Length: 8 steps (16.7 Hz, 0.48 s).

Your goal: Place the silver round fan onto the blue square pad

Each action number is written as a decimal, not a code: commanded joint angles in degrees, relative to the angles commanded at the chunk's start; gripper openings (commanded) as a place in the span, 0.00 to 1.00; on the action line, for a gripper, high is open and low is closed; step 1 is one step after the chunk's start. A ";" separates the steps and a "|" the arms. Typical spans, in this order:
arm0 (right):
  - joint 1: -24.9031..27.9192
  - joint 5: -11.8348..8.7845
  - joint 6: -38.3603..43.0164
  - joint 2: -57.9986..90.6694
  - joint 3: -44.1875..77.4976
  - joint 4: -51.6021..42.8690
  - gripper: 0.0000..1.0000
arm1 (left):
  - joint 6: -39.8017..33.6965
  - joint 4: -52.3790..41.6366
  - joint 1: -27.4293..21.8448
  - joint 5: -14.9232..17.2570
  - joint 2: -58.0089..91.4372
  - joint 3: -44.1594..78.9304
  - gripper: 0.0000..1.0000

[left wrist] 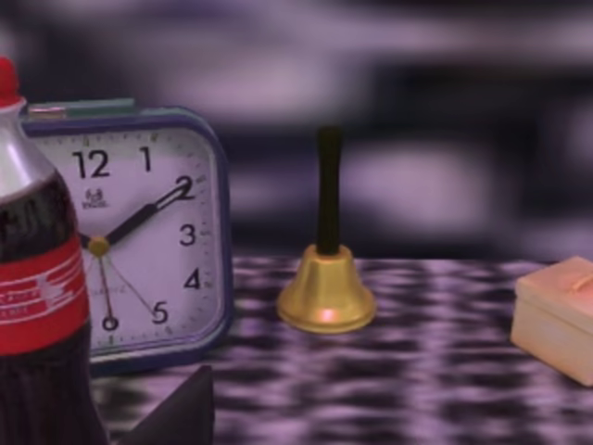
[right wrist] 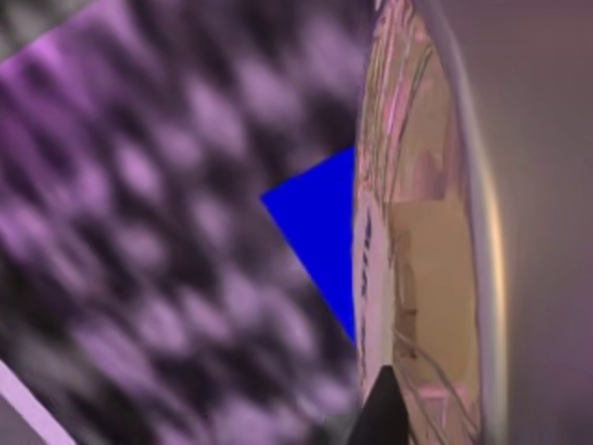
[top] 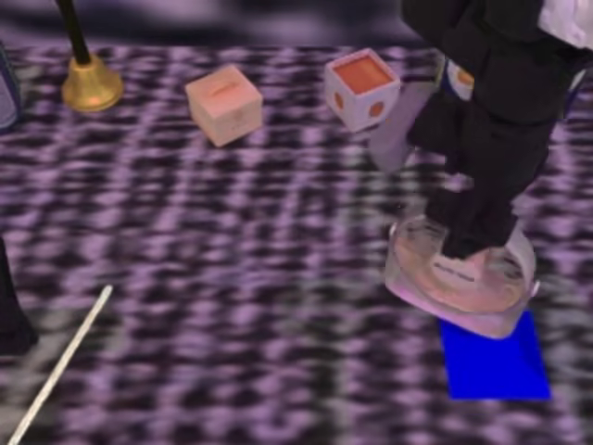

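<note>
The left gripper (top: 11, 324) is sitting parked at the bench's (top: 232, 278) left edge, its opening impossible to tell. The right gripper (top: 463, 243) is clamping the silver round fan (top: 459, 278), overlapping the blue square pad (top: 496, 363) just beyond it.

The table (top: 232, 278) is covered all over by a mottled purple, black and grey pattern. Beyond its far edge only a dim, blurred backdrop of dark and pale bands can be made out.
</note>
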 joint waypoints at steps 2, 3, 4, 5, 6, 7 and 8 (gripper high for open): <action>-1.14 -0.02 -10.34 -4.27 -5.06 1.00 0.00 | 0.00 0.00 0.00 0.00 0.00 0.00 1.00; -1.70 -0.03 -15.16 -6.32 -7.54 1.48 0.00 | 0.00 0.00 0.00 0.00 0.00 0.00 1.00; -2.24 -0.04 -19.56 -8.26 -9.92 1.94 0.00 | 0.00 0.00 0.00 0.00 0.00 0.00 1.00; -2.74 -0.04 -23.50 -10.07 -12.15 2.38 0.00 | 0.00 0.00 0.00 0.00 0.00 0.00 1.00; -3.20 -0.05 -26.90 -11.72 -14.18 2.78 0.00 | 0.00 0.00 0.00 0.00 0.00 0.00 1.00; -3.60 -0.05 -29.71 -13.17 -15.97 3.14 0.00 | 0.00 0.00 0.00 0.00 0.00 0.00 1.00; -3.94 -0.05 -31.92 -14.37 -17.45 3.44 0.00 | 0.00 0.00 0.00 0.00 0.00 0.00 1.00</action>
